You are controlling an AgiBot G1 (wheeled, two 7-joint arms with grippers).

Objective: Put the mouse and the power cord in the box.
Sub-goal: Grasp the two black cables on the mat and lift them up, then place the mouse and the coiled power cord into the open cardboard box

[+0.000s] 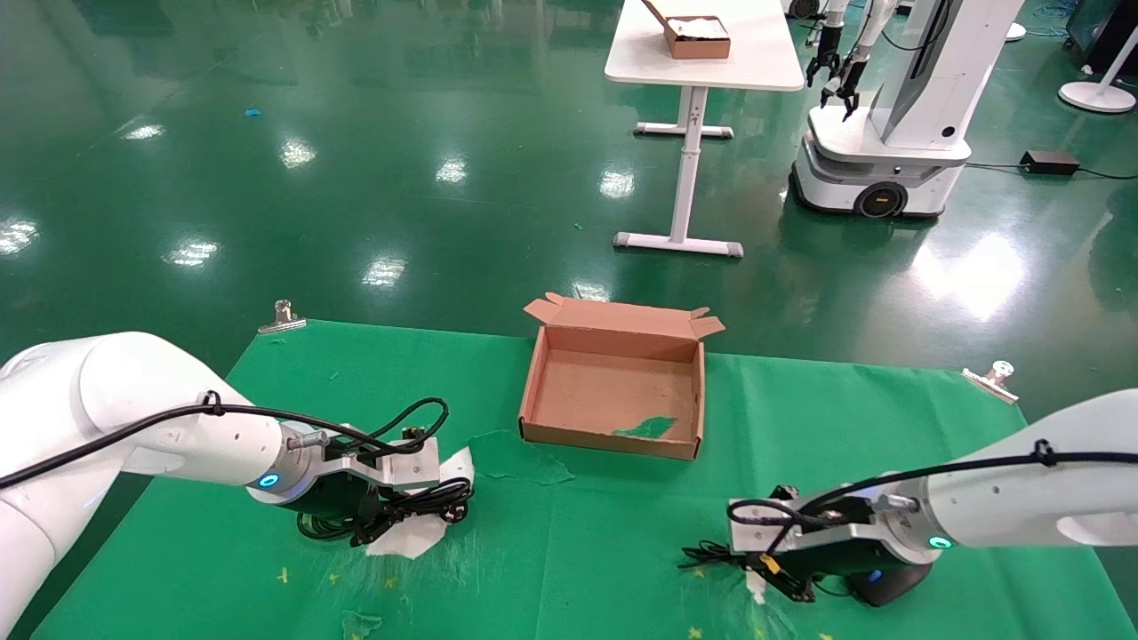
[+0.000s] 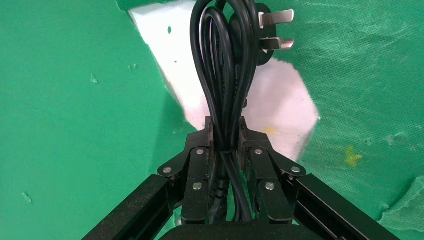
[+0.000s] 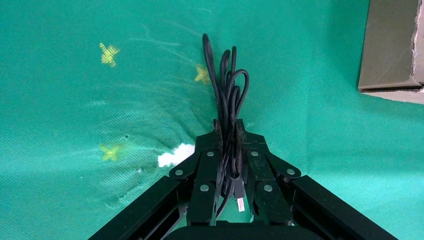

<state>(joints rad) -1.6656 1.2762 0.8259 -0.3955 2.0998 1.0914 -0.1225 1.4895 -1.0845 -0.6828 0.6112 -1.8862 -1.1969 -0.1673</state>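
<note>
The brown cardboard box [image 1: 613, 431] stands open at the middle back of the green cloth; one corner of the box [image 3: 392, 45] shows in the right wrist view. My left gripper [image 1: 391, 514] [image 2: 226, 127] is shut on the power cord [image 1: 436, 502] [image 2: 225, 65], whose thick loops and pronged plug [image 2: 267, 35] stick out past the fingertips, low over the cloth left of the box. My right gripper [image 1: 760, 564] [image 3: 228, 125] is shut on the looped thin cable [image 3: 227, 85] of the mouse [image 1: 889, 582]. The black mouse body lies on the cloth under that wrist, and the USB plug [image 3: 240, 197] sits between the fingers.
Torn white patches [image 1: 418, 533] [image 2: 280, 115] show through the cloth under the left gripper, and a small white patch [image 3: 175, 155] shows by the right one. Metal clips [image 1: 283, 316] [image 1: 994, 373] pin the cloth's back corners. Beyond stand a white table [image 1: 702, 53] and another robot [image 1: 889, 133].
</note>
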